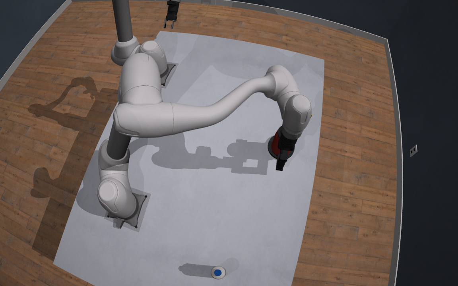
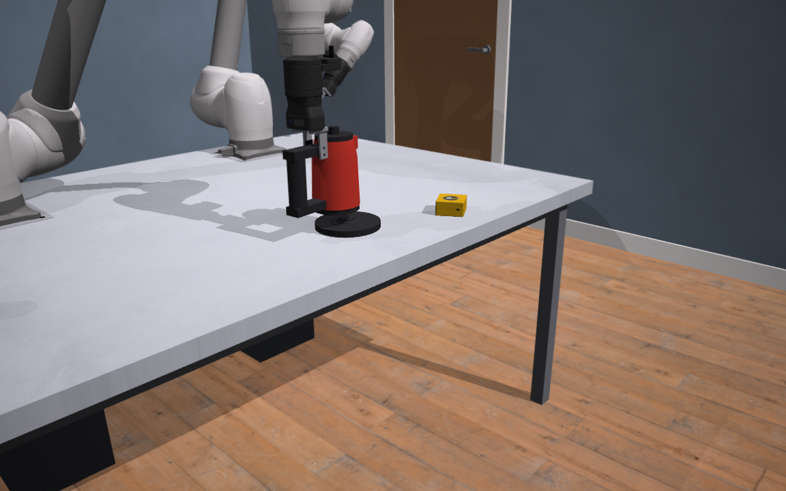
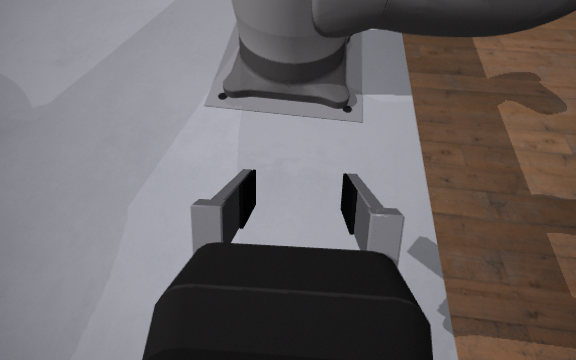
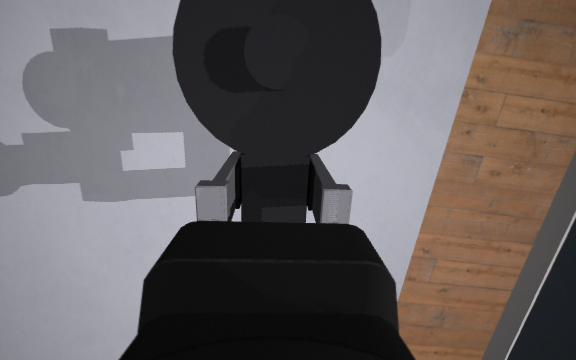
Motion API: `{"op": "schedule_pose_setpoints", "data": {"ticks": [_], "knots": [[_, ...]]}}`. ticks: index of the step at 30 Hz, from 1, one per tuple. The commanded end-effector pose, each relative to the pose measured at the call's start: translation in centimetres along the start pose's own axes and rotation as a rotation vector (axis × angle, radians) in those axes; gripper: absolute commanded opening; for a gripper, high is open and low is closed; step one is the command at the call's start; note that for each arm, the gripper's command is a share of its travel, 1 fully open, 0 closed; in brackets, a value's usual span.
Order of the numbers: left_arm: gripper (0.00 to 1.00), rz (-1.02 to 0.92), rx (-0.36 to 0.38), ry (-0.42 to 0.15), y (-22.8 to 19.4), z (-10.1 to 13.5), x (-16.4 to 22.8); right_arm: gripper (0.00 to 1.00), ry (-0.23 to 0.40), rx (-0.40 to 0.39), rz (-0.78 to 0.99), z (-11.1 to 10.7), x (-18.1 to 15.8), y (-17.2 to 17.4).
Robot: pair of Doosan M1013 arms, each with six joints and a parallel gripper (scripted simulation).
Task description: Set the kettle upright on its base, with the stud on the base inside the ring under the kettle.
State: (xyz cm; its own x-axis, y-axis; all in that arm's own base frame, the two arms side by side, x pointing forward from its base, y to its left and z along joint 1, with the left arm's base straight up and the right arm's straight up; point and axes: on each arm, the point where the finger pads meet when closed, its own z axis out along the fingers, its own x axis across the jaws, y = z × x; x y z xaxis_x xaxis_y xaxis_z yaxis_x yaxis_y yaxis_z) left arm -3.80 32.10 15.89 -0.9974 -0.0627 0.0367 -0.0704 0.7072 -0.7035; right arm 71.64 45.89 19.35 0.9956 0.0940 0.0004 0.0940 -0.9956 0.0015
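Currently, red kettle (image 1: pixel 276 143) (image 2: pixel 336 174) (image 4: pixel 277 115) upright above base (image 1: pixel 272 150) (image 2: pixel 347 226)

hangs upright as a tapered red kettle (image 1: pixel 277 143) (image 2: pixel 340 176) (image 4: pixel 340 95) with black lid and angular black handle, raised just above a round black base (image 1: pixel 270 148) (image 2: pixel 353 229) lying flat on the pale tabletop (image 1: pixel 216 213) (image 2: pixel 139 292) (image 3: pixel 293 145) (image 4: pixel 58 270), central stud (image 2: pixel 346 216) partly visible beneath.
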Motion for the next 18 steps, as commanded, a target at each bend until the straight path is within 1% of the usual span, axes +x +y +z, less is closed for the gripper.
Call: {"op": "schedule_pose_setpoints", "data": {"ticks": [1,18], "knots": [[1.0,0.003,0.004,0.004,0.1,-0.1,0.2,0.0,-0.003,0.003,0.001,-0.1,0.2,-1.2],[1.0,0.003,0.004,0.004,0.1,-0.1,0.2,0.0,-0.002,0.003,0.0,-0.1,0.7,-2.8]]}}
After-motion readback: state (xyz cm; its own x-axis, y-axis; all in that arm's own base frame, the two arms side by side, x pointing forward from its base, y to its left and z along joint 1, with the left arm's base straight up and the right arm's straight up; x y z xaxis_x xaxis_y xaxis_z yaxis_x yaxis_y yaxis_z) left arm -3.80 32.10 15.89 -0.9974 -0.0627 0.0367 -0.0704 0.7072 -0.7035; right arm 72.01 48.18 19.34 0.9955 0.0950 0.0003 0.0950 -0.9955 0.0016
